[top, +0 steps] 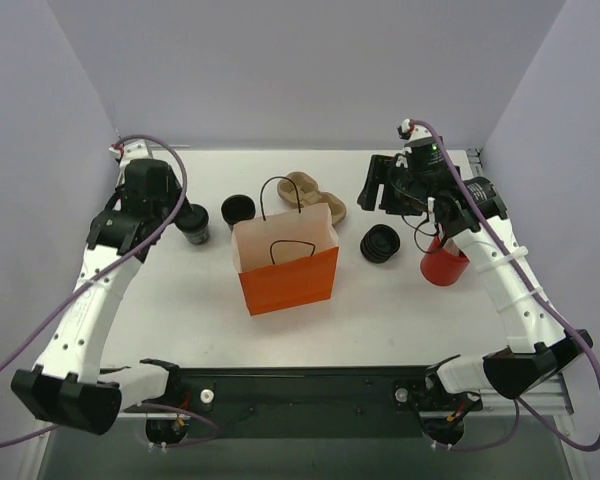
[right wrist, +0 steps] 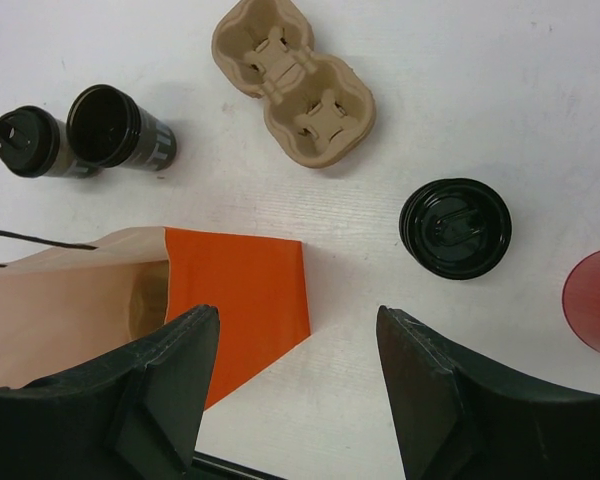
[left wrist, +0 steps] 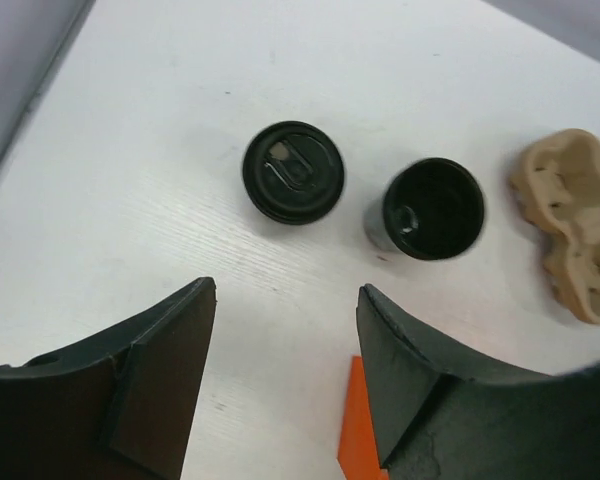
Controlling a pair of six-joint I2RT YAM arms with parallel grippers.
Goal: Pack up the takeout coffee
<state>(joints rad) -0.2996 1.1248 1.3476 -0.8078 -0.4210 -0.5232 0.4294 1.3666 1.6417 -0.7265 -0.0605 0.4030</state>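
White table [top: 180, 320], pale lilac walls on three sides.

Centre: orange bag [top: 286, 275] stands upright, mouth open, black cord handles showing, inside pale.

Coffee: the lidded cup [left wrist: 293, 172] stands upright on the table, left of the bag and a little farther back. It is outside the bag. Black lid is seated on top, and the sip hole shows in my left wrist view.

Beside it, toward the bag: an open cup [left wrist: 432, 209], black, with no lid. The two are close, with a strip of table between them in the left wrist view.

Behind the bag: a tan cardboard cup carrier [right wrist: 293, 80] lies flat.

Right of the bag: a stack of lids [right wrist: 455, 227], black. A red cup [top: 444, 265] stands just past it, partly under my right arm.

Left gripper [left wrist: 285, 290]: fingers spread apart, nothing between them, only bare table. From above it sits just beside the lidded cup; in the wrist view the cup lies beyond the fingertips, not touching them.

Right gripper [right wrist: 295, 315]: fingers also apart and holding nothing. It hangs above the table behind the stack of lids, with the bag's right corner showing under the left finger in its wrist view.
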